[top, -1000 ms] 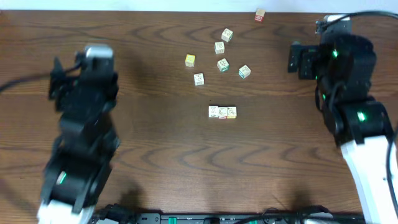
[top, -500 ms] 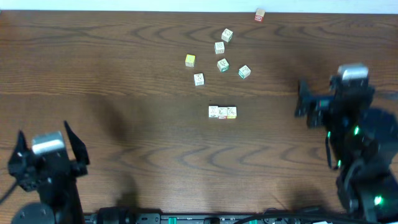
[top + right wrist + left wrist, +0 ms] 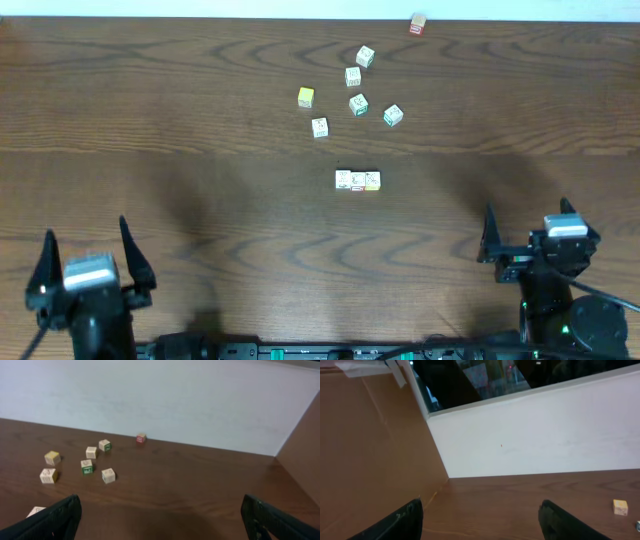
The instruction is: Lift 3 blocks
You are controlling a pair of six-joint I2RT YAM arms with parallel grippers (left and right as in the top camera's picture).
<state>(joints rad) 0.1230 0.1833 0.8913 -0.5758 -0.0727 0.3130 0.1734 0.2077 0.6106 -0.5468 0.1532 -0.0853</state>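
The three blocks lie side by side in a short row at the table's middle: a whitish one, a red-marked one and a yellow-orange-marked one. Only one end of the row shows at the left edge of the right wrist view. My left gripper is at the near left corner, open and empty, far from the row. In its wrist view the left gripper frames bare wood. My right gripper is at the near right, open and empty. In the right wrist view the right gripper holds nothing.
Beyond the row lie scattered cubes: a solid yellow cube, a white cube, two green-marked cubes, two more whitish cubes, and a reddish cube near the far edge. A white wall borders the table's far side.
Both arms have drawn back from the table's sides toward the near edge, both grippers staying open. The blocks have not moved.
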